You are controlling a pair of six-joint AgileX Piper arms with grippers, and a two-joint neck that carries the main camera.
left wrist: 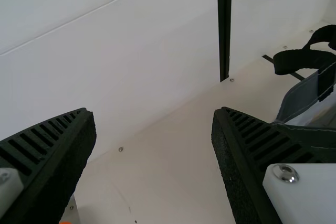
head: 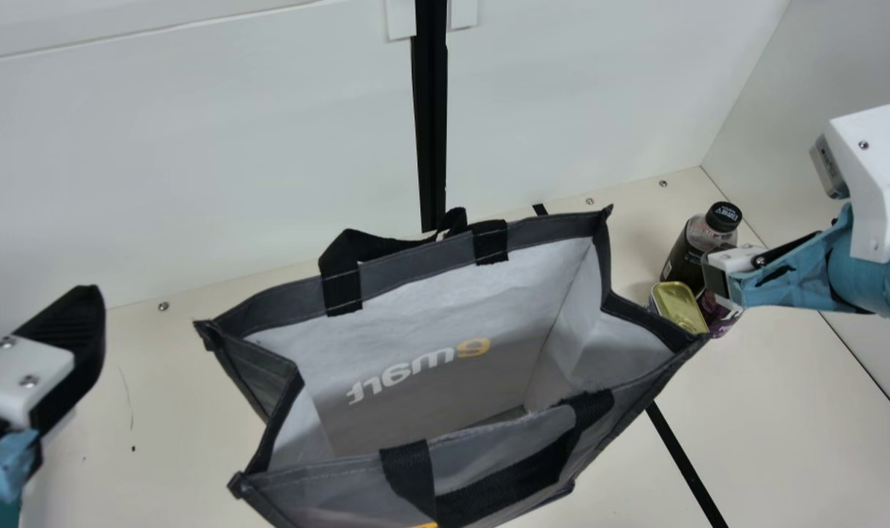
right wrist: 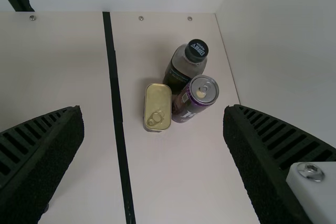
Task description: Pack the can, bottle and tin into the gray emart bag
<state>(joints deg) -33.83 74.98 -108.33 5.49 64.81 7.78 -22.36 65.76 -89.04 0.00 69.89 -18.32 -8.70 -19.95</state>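
Note:
The gray emart bag stands mid-table with its mouth wide open; its edge also shows in the left wrist view. My left gripper is left of the bag, and in its wrist view my left gripper is open and holds nothing. At the right, my right gripper is over the items beyond the bag's right corner; seen from its wrist, my right gripper is open. Below it, the gold tin, purple can and dark bottle stand close together.
White walls rise behind the table and at its right side. A black strip runs along the table beside the tin. The bag's black handles stick out at its front and back.

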